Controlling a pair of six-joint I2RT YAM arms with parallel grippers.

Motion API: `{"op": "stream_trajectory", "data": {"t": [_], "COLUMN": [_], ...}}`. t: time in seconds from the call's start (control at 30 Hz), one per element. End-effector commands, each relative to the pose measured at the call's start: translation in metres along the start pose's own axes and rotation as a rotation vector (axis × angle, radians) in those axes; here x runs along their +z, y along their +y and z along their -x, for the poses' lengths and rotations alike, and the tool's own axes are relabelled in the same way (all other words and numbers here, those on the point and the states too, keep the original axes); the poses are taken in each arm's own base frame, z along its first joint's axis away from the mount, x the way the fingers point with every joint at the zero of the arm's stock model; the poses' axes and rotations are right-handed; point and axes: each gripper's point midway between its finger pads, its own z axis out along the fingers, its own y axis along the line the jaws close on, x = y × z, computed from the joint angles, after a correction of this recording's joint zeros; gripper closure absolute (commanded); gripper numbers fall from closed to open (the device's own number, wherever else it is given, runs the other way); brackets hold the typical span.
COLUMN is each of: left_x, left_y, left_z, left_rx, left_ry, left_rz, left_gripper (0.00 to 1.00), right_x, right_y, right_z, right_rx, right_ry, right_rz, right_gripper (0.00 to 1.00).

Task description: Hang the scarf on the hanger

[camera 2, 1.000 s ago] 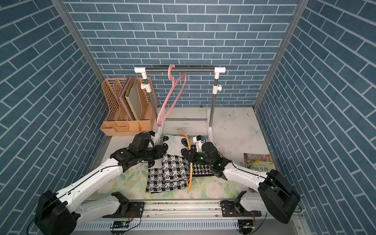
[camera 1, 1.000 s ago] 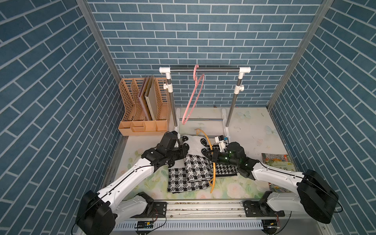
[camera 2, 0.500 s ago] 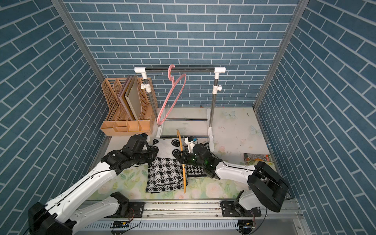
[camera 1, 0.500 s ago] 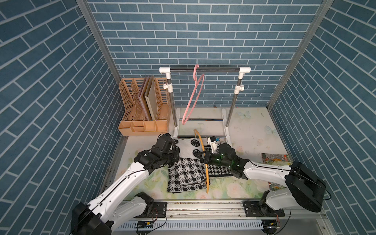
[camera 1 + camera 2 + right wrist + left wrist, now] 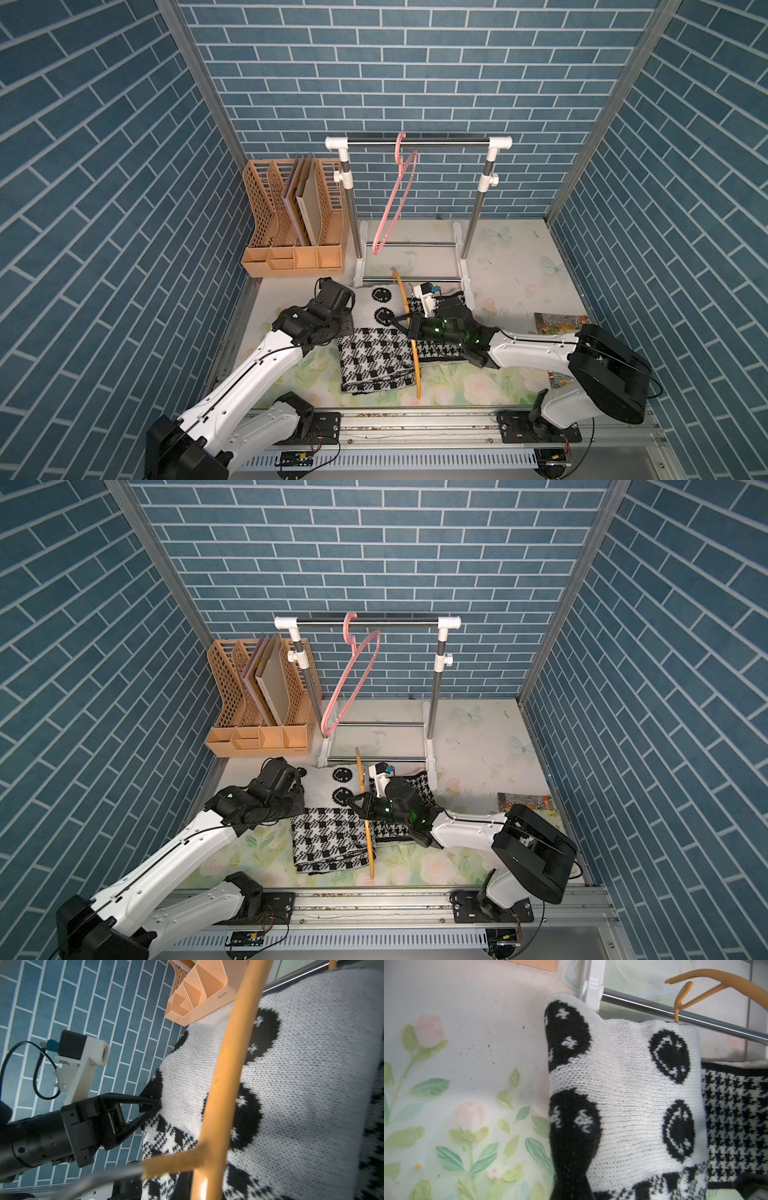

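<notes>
The scarf (image 5: 372,359), a black-and-white knit, lies folded on the near middle of the floral table (image 5: 478,388), just on the near side of the clothes rack's (image 5: 415,142) base. Its checked part is nearest, a white stretch with black smiley faces lies farther back, and a finer houndstooth stretch spreads to the right.

An orange hanger (image 5: 417,374) stands on edge across the scarf, running near to far, with its far end over the rack's lower bar. Knit shows on both sides of it (whether the scarf goes through the hanger or only under it I cannot tell).

The right gripper (image 5: 409,327) is pinched onto the hanger about midway along it, above the scarf. The left gripper (image 5: 154,1108) comes in from the left with its fingers pressed together on the scarf's left edge. In the left wrist view the knit there is pulled up off the table into a raised fold.

A pink hanger (image 5: 395,199) hangs from the rack's top rail, well apart from the scarf. A tan file organizer (image 5: 291,224) with boards in it stands at the far left beside the rack. A printed booklet (image 5: 559,324) lies by the right wall.
</notes>
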Motion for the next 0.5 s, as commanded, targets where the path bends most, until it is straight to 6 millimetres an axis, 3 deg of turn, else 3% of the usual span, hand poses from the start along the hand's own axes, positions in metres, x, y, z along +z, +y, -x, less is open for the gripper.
{"op": "stream_trajectory", "data": {"t": [0.0, 0.27, 0.4, 0.47], "left_x": [0.009, 0.036, 0.042, 0.043], "left_y": [0.029, 0.041, 0.039, 0.033], "left_z": [-0.008, -0.017, -0.017, -0.014], "left_rx": [-0.011, -0.057, -0.052, -0.058], "left_ry": [0.002, 0.087, 0.111, 0.108], "left_rz": [0.126, 0.203, 0.202, 0.179], "left_gripper": [1.00, 0.97, 0.57, 0.44], "right_x": [0.004, 0.004, 0.004, 0.004], "right_y": [0.012, -0.001, -0.005, -0.007], "right_z": [0.009, 0.000, -0.005, -0.007], "right_rx": [-0.026, 0.001, 0.007, 0.013], "right_ry": [-0.032, -0.021, -0.012, -0.005], "right_rz": [0.031, 0.024, 0.017, 0.014], "right_gripper": [1.00, 1.00, 1.00, 1.00]}}
